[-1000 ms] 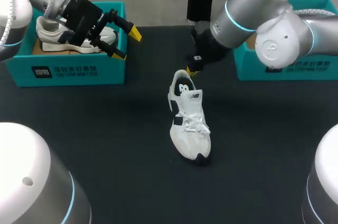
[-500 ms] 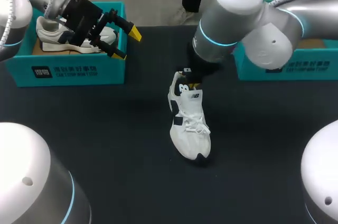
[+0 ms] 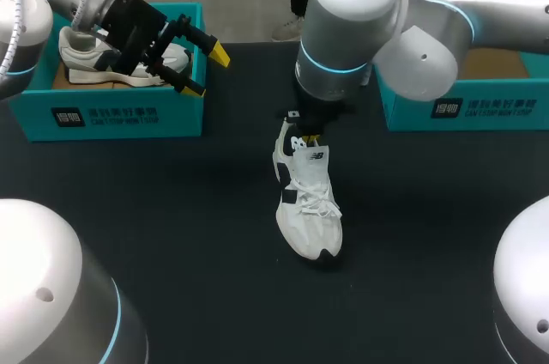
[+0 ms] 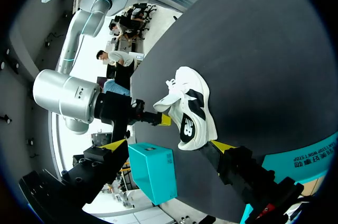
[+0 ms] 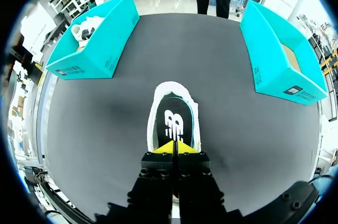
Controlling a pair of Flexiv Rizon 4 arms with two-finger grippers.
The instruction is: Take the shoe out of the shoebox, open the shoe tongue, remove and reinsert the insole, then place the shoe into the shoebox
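The white shoe [image 3: 307, 201] lies on the dark table [image 3: 171, 209] between two teal boxes, toe toward the robot. The right gripper [image 5: 173, 147] sits at its heel with its fingers pressed together; the right arm's bulk hides it from above. The left gripper [image 3: 206, 70] hangs spread wide over the left shoebox [image 3: 120, 115], which holds a second shoe [image 3: 86, 55]. The right shoebox [image 3: 463, 106] stands well apart.
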